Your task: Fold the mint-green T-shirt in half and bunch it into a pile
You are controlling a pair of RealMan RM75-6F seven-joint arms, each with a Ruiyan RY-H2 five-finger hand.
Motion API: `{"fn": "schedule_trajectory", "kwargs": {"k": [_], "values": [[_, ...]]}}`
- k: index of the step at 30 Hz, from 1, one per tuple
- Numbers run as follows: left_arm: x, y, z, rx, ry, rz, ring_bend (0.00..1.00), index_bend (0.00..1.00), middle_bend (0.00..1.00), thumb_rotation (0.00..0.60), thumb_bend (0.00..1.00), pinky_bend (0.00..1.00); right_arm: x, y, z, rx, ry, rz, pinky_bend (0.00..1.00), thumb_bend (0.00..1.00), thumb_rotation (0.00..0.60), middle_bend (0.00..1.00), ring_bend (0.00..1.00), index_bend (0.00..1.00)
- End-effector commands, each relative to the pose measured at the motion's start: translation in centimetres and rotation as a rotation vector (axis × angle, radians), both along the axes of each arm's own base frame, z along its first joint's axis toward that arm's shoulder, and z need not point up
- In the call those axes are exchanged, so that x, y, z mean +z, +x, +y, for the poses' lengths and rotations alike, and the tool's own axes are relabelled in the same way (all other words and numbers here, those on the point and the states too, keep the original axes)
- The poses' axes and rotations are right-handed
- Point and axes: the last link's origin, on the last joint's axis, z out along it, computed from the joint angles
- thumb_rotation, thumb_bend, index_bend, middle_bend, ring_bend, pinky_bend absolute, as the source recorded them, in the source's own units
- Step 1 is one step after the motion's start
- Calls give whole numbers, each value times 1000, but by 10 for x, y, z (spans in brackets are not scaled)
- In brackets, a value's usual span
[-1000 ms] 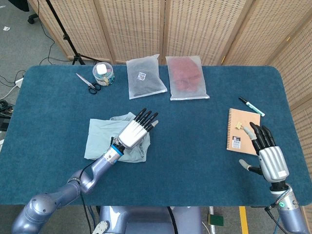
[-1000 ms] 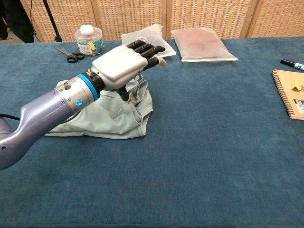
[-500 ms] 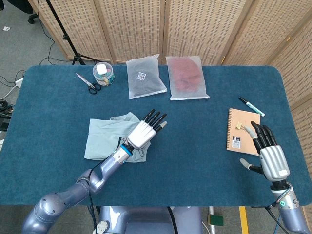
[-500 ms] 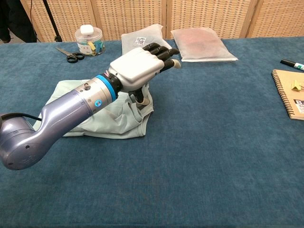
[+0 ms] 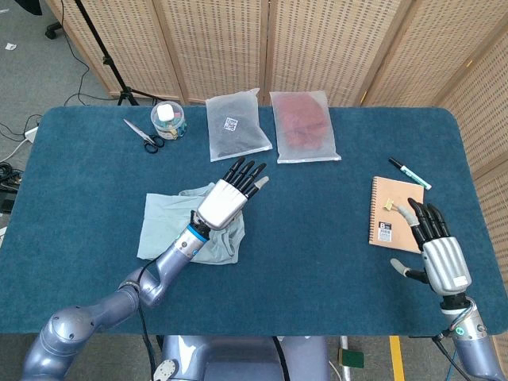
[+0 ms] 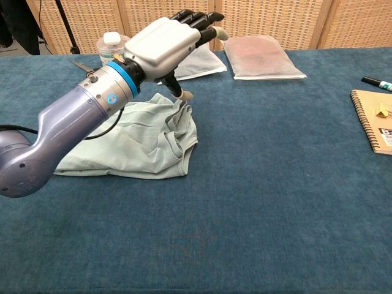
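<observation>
The mint-green T-shirt (image 5: 168, 219) (image 6: 144, 142) lies folded and rumpled on the blue table, left of centre. My left hand (image 5: 228, 194) (image 6: 168, 40) hovers above the shirt's right edge, lifted off the cloth, fingers stretched out and apart, holding nothing. My right hand (image 5: 438, 252) stays near the table's front right corner, fingers extended, empty. The chest view does not show the right hand.
Two plastic garment bags (image 5: 236, 124) (image 5: 303, 125) lie at the back centre. Scissors (image 5: 143, 133) and a small jar (image 5: 168, 121) are at the back left. A brown notebook (image 5: 395, 213) and a marker (image 5: 409, 172) lie at the right.
My left hand has risen off the shirt and drawn back slightly to the left, still holding nothing. The shirt and right hand stay where they were.
</observation>
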Motion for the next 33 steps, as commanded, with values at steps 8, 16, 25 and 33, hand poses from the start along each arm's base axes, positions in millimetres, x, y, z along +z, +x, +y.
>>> {"fn": "schedule_trajectory", "kwargs": {"k": [8,16,25,33], "values": [[5,-59,-3,94,-45,130,0,0,0,600,15,0,-1,1,1,2,5,3,0,156,600,0,0,0],[-15,-60,-7,116,-89,132,0,0,0,600,14,0,-2,1,0,-1,6,4,0,156,600,0,0,0],[-33,-39,-10,94,-107,120,0,0,0,600,15,0,1,0,-1,-5,2,-3,0,156,600,0,0,0],[-41,-27,-8,82,-79,147,0,0,0,600,19,0,3,-1,-1,-7,2,-10,0,156,600,0,0,0]]}}
